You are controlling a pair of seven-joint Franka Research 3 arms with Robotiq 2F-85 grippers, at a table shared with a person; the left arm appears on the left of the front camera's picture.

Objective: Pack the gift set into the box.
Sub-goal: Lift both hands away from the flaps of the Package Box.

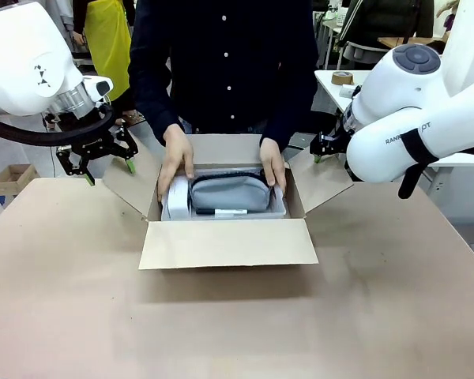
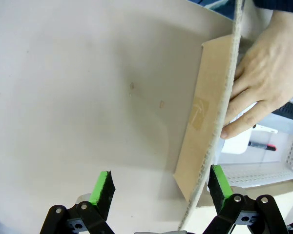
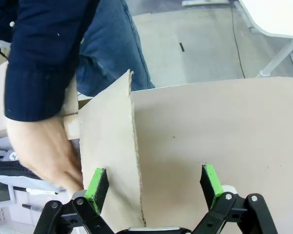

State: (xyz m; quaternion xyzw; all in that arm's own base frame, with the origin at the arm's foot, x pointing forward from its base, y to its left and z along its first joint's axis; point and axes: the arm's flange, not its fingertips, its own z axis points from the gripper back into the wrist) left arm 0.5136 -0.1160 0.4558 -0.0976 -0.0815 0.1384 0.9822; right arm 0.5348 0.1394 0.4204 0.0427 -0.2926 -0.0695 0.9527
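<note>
Spread wide, the left gripper (image 2: 158, 187) has one side flap of the brown corrugated cardboard carton (image 1: 229, 241) between its fingers, over the tan table (image 1: 63, 300). The right gripper (image 3: 154, 183), equally unclenched, straddles the opposite flap. Inside the carton, a person's hands (image 1: 176, 162) hold the pale plastic tray (image 1: 167, 209) carrying the grey zippered pouch (image 1: 229, 193).

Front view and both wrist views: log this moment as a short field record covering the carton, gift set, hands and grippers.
carton: box on the table, flaps open
gift set: tray with grey pouch, down between the box walls
seated on the bottom: cannot tell
person: one hand and the other hand on the tray's two ends
left gripper: open, fingers either side of the left side flap
right gripper: open, fingers either side of the right side flap
</note>
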